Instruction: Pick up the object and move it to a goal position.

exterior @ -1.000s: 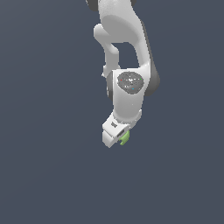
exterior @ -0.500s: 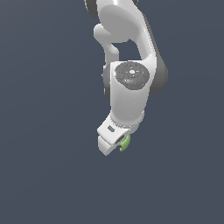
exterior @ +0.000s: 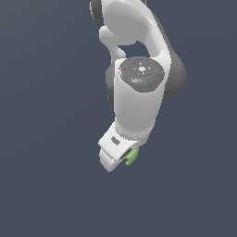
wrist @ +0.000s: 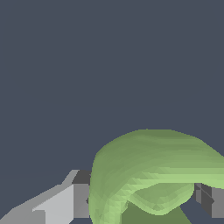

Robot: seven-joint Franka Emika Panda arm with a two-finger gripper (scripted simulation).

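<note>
The object (wrist: 148, 170) is a light-green curved piece that fills the lower part of the wrist view, sitting between my two grey fingertips (wrist: 81, 199). In the exterior view only a small green part of the object (exterior: 132, 155) pokes out beside the white hand at the arm's lower end. My gripper (exterior: 125, 157) is shut on it, and the arm's body hides most of the fingers there. The gripper and object hang against a plain dark blue-grey background.
The white arm (exterior: 139, 97) with its dark round joint cap reaches down from the top of the exterior view. Nothing else shows around it but the uniform dark background.
The arm's joint cap has turned more toward the camera and the hand with the green piece has shifted slightly down the exterior view. The grip on the piece is unchanged.
</note>
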